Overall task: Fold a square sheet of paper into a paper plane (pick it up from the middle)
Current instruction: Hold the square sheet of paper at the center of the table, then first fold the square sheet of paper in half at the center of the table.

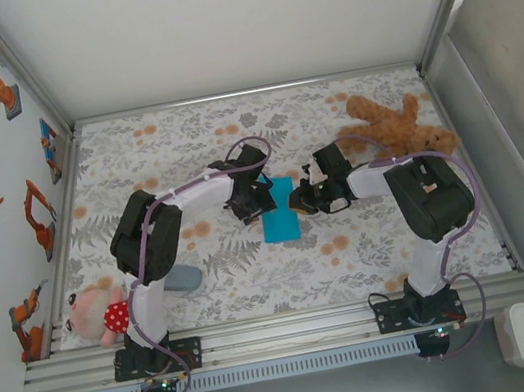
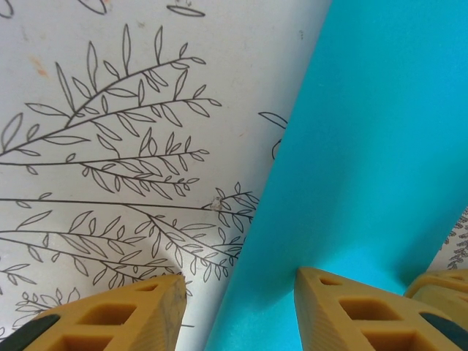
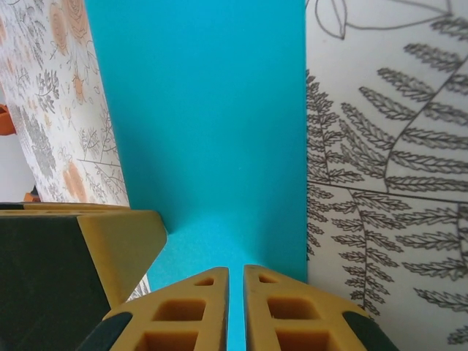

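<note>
**Top external.** Square sheet of paper flat on the floral table cover, left of the brown teddy bear, nearer the arm bases than it and well apart from it. Shows as a turquoise oblong, longer than wide. Left gripper at the sheet's edge away from the teddy bear. Right gripper at the edge facing the bear, between bear and sheet. Jaw gaps too small to judge from up here. Farther left of the teddy bear and closer to the bases, a grey-blue case. Beyond that, a pink plush toy.

**Left wrist.** Left gripper about half open, with nothing between the fingers. One yellow finger over bare table cover, the other over the sheet, straddling its straight edge. Cannot tell whether the tips press down or hover. One more yellow finger, the right gripper's, in the lower corner over the sheet.

**Right wrist.** Right gripper all but closed, only a thin slit between the fingers, turquoise visible through it. Tips over the sheet, close to its straight edge beside the fern-printed cover. Cannot tell whether any layer is pinched. Just beside, a yellow-and-black finger of the left gripper.
</note>
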You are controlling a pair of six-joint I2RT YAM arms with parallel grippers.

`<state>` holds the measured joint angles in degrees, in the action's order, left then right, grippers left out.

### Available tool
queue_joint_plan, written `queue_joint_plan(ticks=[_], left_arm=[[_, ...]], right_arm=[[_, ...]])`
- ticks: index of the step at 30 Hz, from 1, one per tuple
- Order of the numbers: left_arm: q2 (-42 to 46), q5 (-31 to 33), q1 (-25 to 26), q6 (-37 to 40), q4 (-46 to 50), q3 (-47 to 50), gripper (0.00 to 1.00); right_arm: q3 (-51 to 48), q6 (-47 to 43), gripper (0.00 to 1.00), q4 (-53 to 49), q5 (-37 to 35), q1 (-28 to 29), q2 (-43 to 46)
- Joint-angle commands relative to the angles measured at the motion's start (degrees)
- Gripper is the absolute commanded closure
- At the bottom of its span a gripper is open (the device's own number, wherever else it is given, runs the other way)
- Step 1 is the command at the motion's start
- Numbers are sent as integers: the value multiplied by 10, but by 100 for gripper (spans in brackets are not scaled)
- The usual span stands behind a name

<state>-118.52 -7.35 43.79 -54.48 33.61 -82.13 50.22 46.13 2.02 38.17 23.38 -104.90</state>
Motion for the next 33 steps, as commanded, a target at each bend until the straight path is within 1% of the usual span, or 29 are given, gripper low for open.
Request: queue_joint_plan(ticks=[1,9,15,19,22,25,26,28,30,33], left_arm=[[-85,0,9,-3,-8,35,55],[-86,2,8,-2,-6,35,55],[-80,2,8,-1,-5,35,55],[-61,6,8,4,-5,35,56],[-26,15,6,17,-3,22,56],[25,40,1,35,0,3,56],[46,50,-1,39,-1,0,55],[83,56,-7,45,-13,4,48],[113,52,-12,51,-34,16,45],[141,11,-17,54,-83,45,45]], right_arm=[[15,-14,87,7,13,4,-12],[15,-29,87,-15,-4,4,-21],[16,-63,91,-77,-52,4,-36],[10,-82,95,-125,-98,4,-52],[9,-98,96,-160,-131,4,-65],[15,-114,97,-190,-160,4,-74],[18,-118,97,-199,-169,4,-79],[22,-124,98,-213,-183,4,-85],[23,-125,98,-217,-191,4,-90],[22,-123,99,-218,-194,4,-94]])
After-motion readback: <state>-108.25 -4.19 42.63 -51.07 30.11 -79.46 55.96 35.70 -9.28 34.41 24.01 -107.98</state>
